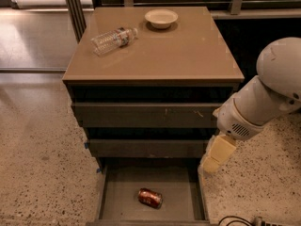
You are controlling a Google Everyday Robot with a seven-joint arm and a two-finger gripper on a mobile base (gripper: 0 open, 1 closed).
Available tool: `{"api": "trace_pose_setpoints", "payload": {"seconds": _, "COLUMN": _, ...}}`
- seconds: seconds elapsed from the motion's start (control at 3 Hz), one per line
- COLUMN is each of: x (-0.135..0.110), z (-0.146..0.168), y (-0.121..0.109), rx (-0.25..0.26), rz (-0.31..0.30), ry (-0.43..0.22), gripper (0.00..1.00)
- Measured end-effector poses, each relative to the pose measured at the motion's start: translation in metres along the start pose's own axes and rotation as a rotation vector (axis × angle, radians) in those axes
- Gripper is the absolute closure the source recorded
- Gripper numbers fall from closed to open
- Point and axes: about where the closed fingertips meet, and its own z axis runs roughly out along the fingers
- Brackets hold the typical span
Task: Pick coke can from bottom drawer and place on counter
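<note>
The coke can [150,197], red with silvery ends, lies on its side on the grey floor of the open bottom drawer [122,206], near its middle. The tan counter [174,51] tops the cabinet. My gripper [209,165], cream-coloured at the end of the white arm [263,98], hangs pointing down beside the cabinet's right front corner, just above the drawer's right wall. It is to the right of the can and above it, apart from it, and holds nothing that I can see.
A clear plastic water bottle [113,39] lies on its side at the counter's back left. A pale bowl [161,18] stands at the counter's back middle. Two closed upper drawers [146,114] sit above the open one. Speckled floor [42,164] surrounds the cabinet. A dark cable [235,219] lies at the bottom right.
</note>
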Motion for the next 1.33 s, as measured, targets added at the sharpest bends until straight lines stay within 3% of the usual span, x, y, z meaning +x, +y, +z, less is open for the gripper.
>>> {"api": "trace_pose_setpoints", "payload": {"seconds": 0.33, "x": 0.000, "z": 0.000, "y": 0.000, "rx": 0.000, "rz": 0.000, "ry": 0.000, "gripper": 0.00}}
{"api": "trace_pose_setpoints", "payload": {"seconds": 0.67, "x": 0.018, "z": 0.025, "y": 0.000, "rx": -0.037, "rz": 0.060, "ry": -0.009, "gripper": 0.00}}
{"api": "trace_pose_setpoints", "payload": {"seconds": 1.33, "x": 0.074, "z": 0.116, "y": -0.009, "rx": -0.125, "rz": 0.203, "ry": -0.011, "gripper": 0.00}}
